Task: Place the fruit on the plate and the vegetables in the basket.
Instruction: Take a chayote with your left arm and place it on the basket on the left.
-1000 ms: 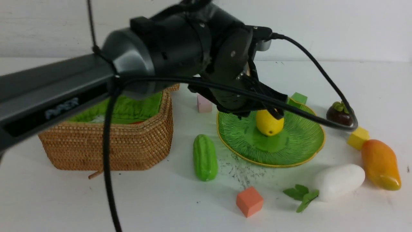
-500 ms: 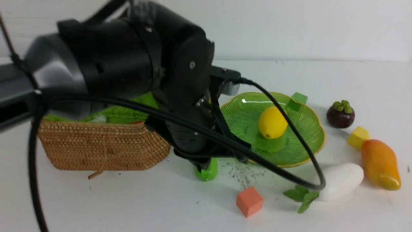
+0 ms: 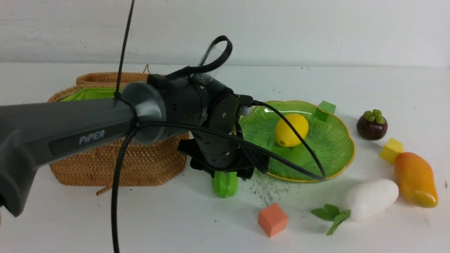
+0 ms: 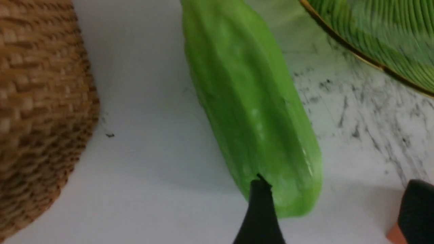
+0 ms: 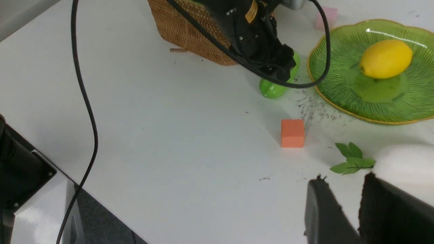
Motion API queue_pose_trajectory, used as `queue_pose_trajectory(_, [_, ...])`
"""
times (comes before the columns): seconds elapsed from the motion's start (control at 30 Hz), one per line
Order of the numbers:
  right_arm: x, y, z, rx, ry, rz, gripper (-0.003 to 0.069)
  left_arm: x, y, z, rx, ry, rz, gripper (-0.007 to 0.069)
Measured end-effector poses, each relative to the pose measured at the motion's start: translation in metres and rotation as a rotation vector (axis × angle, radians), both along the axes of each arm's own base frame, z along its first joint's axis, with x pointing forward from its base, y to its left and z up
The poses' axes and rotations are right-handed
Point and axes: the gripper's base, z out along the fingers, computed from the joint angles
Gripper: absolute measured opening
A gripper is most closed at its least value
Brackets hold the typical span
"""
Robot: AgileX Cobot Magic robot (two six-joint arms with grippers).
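A bumpy green cucumber [image 3: 225, 185] [image 4: 251, 112] lies on the table between the basket [image 3: 105, 172] and the green plate [image 3: 327, 154]. My left gripper [image 3: 226, 175] [image 4: 335, 206] hangs open just above the cucumber's near end. One finger [image 4: 259, 210] overlaps that end and the other finger [image 4: 417, 210] stands well aside. The lemon [image 3: 291, 130] rests on the plate. Mangosteen [image 3: 372, 124], mango [image 3: 416, 179] and white radish [image 3: 372, 198] lie on the table to the right. My right gripper [image 5: 342, 179] is high above the table, its jaws slightly apart and holding nothing. The carrot is hidden.
An orange cube [image 3: 272, 219] sits in front of the cucumber. A yellow cube [image 3: 391, 150] lies by the mango and a green cube [image 3: 326, 107] behind the plate. A pink cube [image 5: 327, 15] sits near the basket. The left arm's cable loops over the plate's near side.
My left arm left the lemon on the plate, swung left to the cucumber and came down lower over it. The lemon shifted slightly left.
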Motion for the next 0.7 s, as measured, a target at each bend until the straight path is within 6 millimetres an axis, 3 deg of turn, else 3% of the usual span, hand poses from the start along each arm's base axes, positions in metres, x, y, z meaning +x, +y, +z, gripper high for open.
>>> queue_pose_trajectory(0.37, [0.0, 0.0, -0.001, -0.005, 0.007, 0.002, 0.0184, 0.018, -0.005, -0.039, 0.076, -0.062, -0.051, 0.0521])
queue_pose_trajectory(0.53, [0.0, 0.0, -0.001, -0.005, 0.007, 0.002, 0.0188, 0.02, -0.006, -0.049, 0.086, -0.061, -0.056, 0.0515])
queue_pose_trajectory(0.7, [-0.001, 0.0, -0.001, -0.007, 0.009, 0.003, 0.0188, 0.02, -0.005, -0.05, 0.075, -0.041, -0.009, 0.0458])
